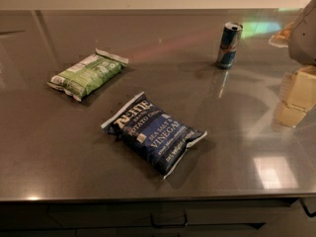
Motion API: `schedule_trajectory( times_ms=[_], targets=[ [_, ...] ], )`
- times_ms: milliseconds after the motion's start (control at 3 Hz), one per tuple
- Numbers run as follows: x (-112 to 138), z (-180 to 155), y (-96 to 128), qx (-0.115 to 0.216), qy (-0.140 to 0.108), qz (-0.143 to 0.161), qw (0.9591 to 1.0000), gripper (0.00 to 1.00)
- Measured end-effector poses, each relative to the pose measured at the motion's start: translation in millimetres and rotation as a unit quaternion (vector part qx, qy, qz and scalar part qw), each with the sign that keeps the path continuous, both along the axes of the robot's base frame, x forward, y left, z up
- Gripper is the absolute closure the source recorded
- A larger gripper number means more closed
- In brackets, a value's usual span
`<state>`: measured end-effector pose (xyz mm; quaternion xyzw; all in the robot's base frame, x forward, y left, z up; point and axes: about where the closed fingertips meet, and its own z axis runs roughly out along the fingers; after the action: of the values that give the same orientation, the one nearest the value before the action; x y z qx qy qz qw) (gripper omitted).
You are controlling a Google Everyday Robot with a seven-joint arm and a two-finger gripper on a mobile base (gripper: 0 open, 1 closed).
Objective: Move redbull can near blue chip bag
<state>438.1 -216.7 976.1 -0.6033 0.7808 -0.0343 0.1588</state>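
On my far left the green chip bag [86,75] lies flat on the bench [54,152]. It is a crinkled, glossy pouch with pale crimped ends, and it is no part of this job. The bench is dark, polished and mirror-like, so it throws glare and reflections.

Toward the middle, nearer the front edge, lies the blue chip bag [154,132]. It is a larger navy pillow with white lettering and white crimped seams, lying at a slant.

Further right and toward the back stands the redbull can [228,45], upright: a slim, hard metal cylinder in blue and silver with a silver top, well apart from the blue bag.

At the right edge my end effector [301,90] shows as cream blocky parts below a grey housing. It is right of the can and not touching it, and it is wide open.

I judge this to be the approach, with nothing grasped yet. Next I must line up on the can's side, grip it mid-height without tipping it, carry it forward and left, and set it just beside the bag.
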Motion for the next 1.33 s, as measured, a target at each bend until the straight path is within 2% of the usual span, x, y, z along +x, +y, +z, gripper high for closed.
schedule_trajectory(
  times_ms=[667,1000,1333],
  targets=[
    [10,0,1,0.008,-0.009,-0.005,0.9999,0.0],
    [38,-1,0,0.033,-0.027,-0.023,0.9988,0.0],
    [81,-2,1,0.061,-0.048,-0.043,0.996,0.0]
  ],
)
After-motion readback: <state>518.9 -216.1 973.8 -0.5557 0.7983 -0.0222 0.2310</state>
